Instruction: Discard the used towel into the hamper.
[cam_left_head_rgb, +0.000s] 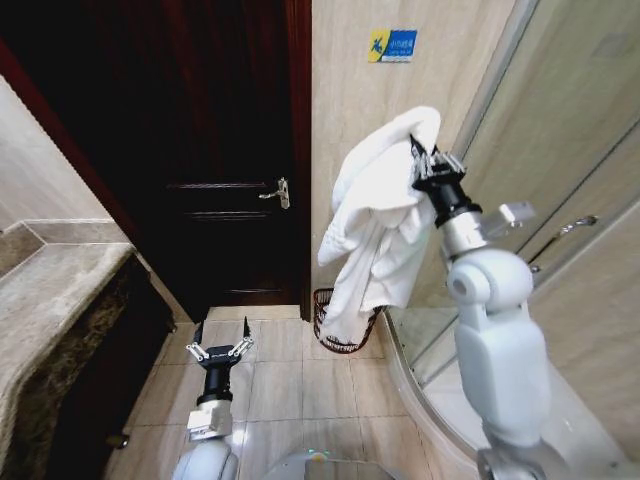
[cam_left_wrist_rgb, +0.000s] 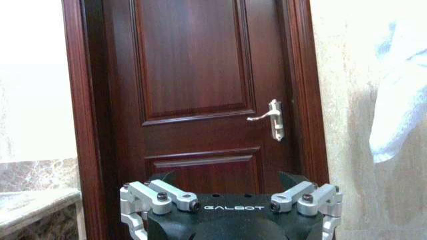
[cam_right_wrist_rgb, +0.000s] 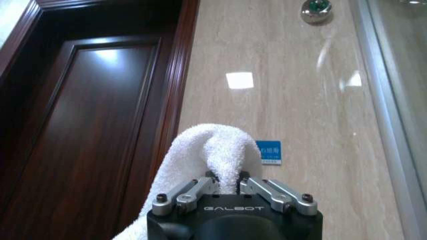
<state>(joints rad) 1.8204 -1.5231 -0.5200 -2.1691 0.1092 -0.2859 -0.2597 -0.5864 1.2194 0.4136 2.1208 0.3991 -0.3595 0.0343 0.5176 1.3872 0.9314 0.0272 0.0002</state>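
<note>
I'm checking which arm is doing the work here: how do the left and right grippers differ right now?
The right gripper is raised high by the wall, while the left gripper sits low over the floor tiles. The right gripper is shut on the white towel, which hangs down above the hamper; the left gripper is open and holds nothing. Both are the same dark body with silver linkage fingers.

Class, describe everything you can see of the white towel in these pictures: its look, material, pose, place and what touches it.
The towel is white, with a looped terry-like nap. The right gripper is shut on a fold near its top, held high before the beige wall. It hangs in loose folds, bunched above, its lower end dangling just over the hamper on the tiled floor by the wall. Whether it touches the hamper's rim cannot be told. Nothing else touches it; the left gripper is open, low and apart.
</note>
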